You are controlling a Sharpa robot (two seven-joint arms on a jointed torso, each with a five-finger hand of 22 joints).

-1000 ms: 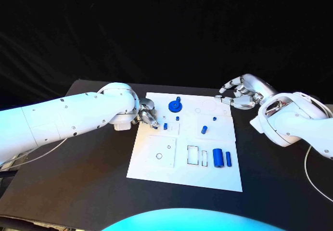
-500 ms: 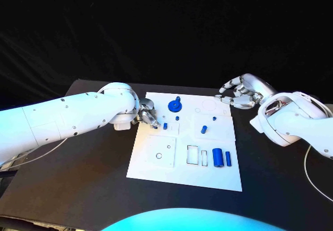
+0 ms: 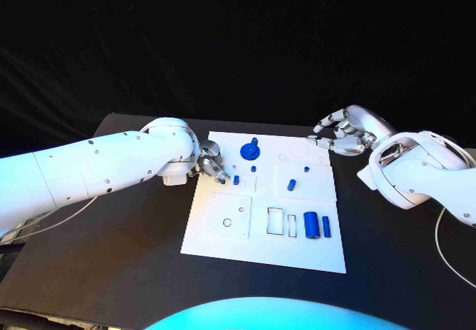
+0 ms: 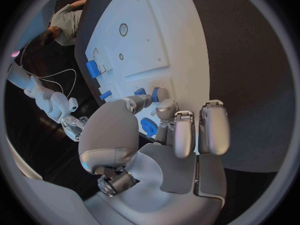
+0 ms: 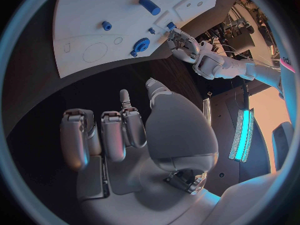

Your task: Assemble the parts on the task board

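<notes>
Nothing has moved since the earlier frames. Left hand (image 3: 211, 167), fingers curled around a small blue block, hovers at the task board's (image 3: 228, 244) left edge, nearest the short blue peg (image 3: 236, 180) just to its right. Right hand (image 3: 342, 137), fingers loosely curled and empty, waits off the far right corner.

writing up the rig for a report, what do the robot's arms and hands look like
Both arms are smooth, rounded white shells dotted with small dark screws. The left hand and right hand are silver metal with many jointed fingers and grey pads. A thin pale cable hangs under the left arm.

The head camera looks steeply down at the desk (image 3: 119, 275) from the near side. Each wrist camera sits close behind its own hand, facing the task board (image 3: 263, 237), which all three views share.
</notes>
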